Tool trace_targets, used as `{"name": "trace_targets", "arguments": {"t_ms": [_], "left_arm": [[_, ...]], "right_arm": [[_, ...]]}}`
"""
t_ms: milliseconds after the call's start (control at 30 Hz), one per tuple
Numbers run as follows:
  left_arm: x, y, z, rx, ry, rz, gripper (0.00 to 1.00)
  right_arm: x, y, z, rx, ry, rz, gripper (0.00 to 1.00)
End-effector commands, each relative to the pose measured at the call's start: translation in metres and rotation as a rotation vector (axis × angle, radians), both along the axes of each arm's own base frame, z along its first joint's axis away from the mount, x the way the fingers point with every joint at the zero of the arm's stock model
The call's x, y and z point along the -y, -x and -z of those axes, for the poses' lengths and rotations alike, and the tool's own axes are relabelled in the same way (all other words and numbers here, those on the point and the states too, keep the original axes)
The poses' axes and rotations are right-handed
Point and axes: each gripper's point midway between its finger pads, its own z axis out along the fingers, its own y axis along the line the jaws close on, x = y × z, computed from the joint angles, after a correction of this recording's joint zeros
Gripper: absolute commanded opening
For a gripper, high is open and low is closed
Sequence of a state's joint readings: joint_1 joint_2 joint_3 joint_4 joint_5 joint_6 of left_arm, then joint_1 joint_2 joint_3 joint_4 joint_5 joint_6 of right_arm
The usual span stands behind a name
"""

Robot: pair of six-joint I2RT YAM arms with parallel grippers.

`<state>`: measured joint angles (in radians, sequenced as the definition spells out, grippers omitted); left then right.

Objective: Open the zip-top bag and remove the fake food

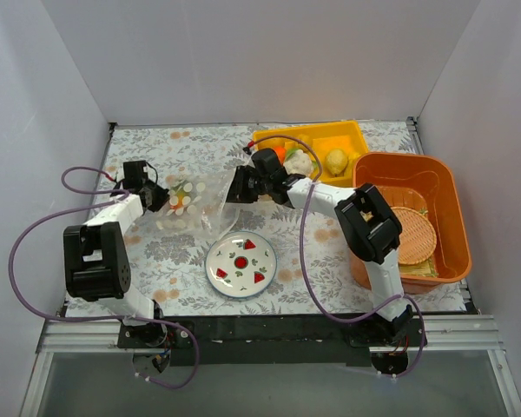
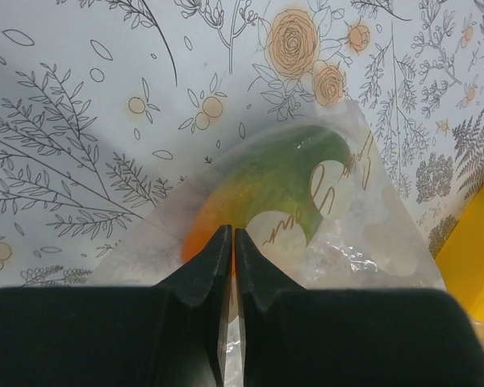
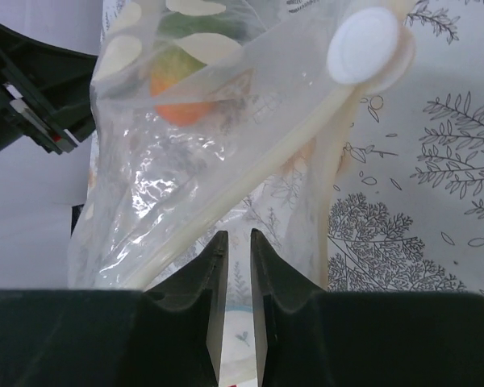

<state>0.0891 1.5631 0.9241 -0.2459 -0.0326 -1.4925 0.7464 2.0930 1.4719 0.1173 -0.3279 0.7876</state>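
Zip-top bag (image 1: 200,207) hangs over the worktop (image 1: 174,261) left of centre, between the two claws and on the far side of the white plate (image 1: 234,285).

Left claw (image 2: 231,234): fingers pressed together, pinching the bag's left end.

Right claw (image 3: 239,238): at the bag's right end, narrow gap between fingers, film at the tips. Cannot tell if it is clamped.

Fake food inside the bag: one orange-and-green mango-like fruit (image 3: 181,109), seen through the bag's pale printed dots (image 1: 178,208).

Yellow tray (image 1: 352,135) sits at the back, just right of centre.
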Motion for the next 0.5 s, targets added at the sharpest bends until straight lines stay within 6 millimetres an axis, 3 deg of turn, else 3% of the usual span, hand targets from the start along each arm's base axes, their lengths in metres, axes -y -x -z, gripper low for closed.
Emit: {"name": "trace_targets", "arguments": {"t_ms": [0,200,267,467], "left_arm": [[0.004,-0.009,0.003,0.035,0.027,0.008,0.04],[0.013,-0.007,0.021,0.026,0.056,0.032,0.04],[0.016,-0.009,0.025,0.033,0.067,0.04,0.04],[0.031,0.001,0.029,0.02,0.099,0.061,0.02]], "right_arm": [[-0.015,-0.017,-0.025,0.054,-0.081,0.011,0.24],[-0.029,-0.017,-0.021,0.055,-0.093,-0.007,0.26],[-0.039,-0.019,-0.027,0.075,-0.102,-0.014,0.29],[-0.061,-0.027,-0.016,0.102,-0.112,-0.018,0.4]]}}
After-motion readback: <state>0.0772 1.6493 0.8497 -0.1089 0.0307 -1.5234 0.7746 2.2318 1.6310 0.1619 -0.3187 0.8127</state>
